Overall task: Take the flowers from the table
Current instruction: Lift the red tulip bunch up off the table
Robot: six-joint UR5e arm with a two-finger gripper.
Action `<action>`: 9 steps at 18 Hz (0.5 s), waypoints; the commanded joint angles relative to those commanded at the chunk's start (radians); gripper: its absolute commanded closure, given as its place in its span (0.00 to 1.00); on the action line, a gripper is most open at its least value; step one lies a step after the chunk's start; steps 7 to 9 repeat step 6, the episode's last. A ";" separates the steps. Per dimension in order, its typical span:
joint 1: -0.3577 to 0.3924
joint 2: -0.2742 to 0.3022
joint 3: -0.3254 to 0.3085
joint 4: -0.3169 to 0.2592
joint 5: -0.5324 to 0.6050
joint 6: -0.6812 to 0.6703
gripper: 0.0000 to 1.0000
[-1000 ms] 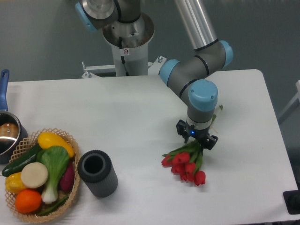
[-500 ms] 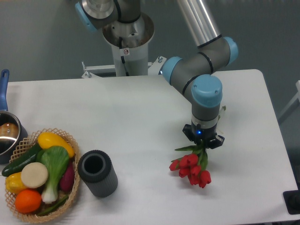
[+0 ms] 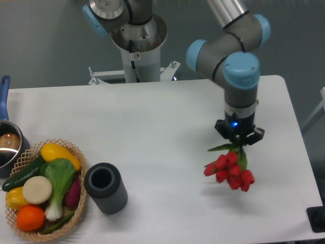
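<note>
The flowers [image 3: 229, 169] are a small bunch of red tulips with green stems and leaves. They hang buds-down from my gripper [image 3: 237, 140], which is shut on the stems, above the right part of the white table [image 3: 152, 117]. A faint shadow lies on the table beneath the buds. The upper stems are hidden inside the gripper.
A dark grey cylinder cup [image 3: 105, 187] stands at the front left. A wicker basket [image 3: 76, 203] with produce sits at the left front edge. A pot [image 3: 7, 145] with a blue handle is at the far left. The arm's base [image 3: 137, 40] stands behind the table.
My gripper has moved right and upward with the flowers in it. The tulips have lifted off the table and now hang from it.
</note>
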State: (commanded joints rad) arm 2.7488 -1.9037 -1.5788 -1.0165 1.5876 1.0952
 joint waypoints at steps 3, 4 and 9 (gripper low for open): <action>0.020 0.003 0.065 -0.123 -0.001 0.027 1.00; 0.029 0.003 0.078 -0.148 -0.001 0.053 1.00; 0.041 0.003 0.097 -0.177 0.000 0.098 1.00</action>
